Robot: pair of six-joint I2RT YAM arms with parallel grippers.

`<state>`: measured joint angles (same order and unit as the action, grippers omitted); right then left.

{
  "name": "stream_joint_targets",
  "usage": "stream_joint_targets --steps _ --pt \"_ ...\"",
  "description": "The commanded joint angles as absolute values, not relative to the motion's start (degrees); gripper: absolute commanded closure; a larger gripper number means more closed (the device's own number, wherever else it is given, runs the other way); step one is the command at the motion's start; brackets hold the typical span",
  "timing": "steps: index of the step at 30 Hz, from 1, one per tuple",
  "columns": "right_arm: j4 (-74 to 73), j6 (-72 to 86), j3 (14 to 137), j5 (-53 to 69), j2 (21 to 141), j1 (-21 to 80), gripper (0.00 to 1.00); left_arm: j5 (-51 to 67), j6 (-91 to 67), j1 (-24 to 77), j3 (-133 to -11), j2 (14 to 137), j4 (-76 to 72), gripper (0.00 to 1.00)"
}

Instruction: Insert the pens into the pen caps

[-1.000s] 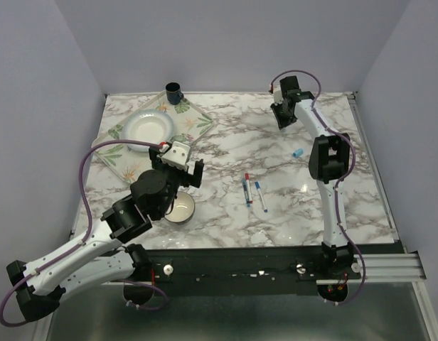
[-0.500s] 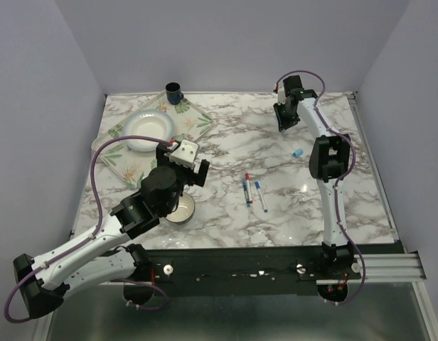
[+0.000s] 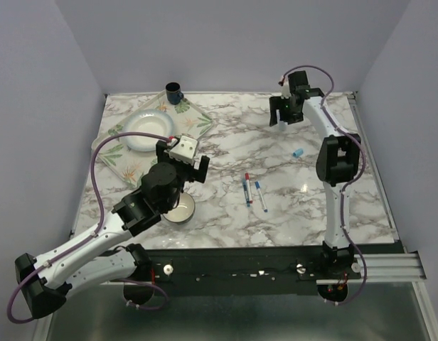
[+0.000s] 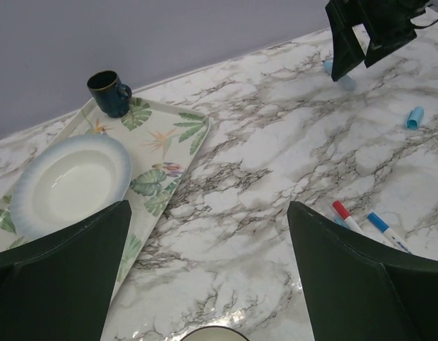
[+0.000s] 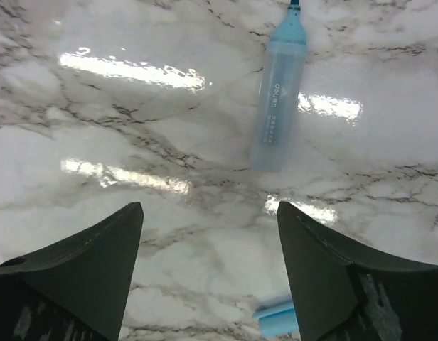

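Light blue pen (image 5: 277, 99) lay on the tabletop (image 5: 134, 142) near the right gripper (image 5: 208, 209), its fingers wide and empty; the left gripper (image 4: 208, 213) had wide, empty fingers too.

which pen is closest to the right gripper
The thick light blue pen, lying alone just ahead of the open right gripper; the two thin white pens lie together far from it.

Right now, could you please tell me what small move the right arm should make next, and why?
Probably shift the right hand over the light blue pen until the barrel sits between its open fingers. The pen lies flat on the marble, off-centre toward one finger and beyond the fingertips, and nothing is held yet.
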<state>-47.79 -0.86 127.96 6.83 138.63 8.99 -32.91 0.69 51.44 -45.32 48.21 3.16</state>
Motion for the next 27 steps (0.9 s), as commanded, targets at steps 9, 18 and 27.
stream_joint_targets --steps 9,18,27 --pt "-25.1 40.6 120.6 8.9 133.1 5.9 0.24 -28.4 -2.2 51.2 -45.8 44.7 1.7 0.01" --pt "-17.1 50.8 116.7 4.7 136.0 4.0 0.27 -28.3 -2.4 51.2 -44.2 39.6 1.9 0.01" --pt "-16.5 62.2 113.6 6.9 138.2 3.3 0.27 -28.5 -2.2 51.2 -43.9 37.8 1.9 0.01"
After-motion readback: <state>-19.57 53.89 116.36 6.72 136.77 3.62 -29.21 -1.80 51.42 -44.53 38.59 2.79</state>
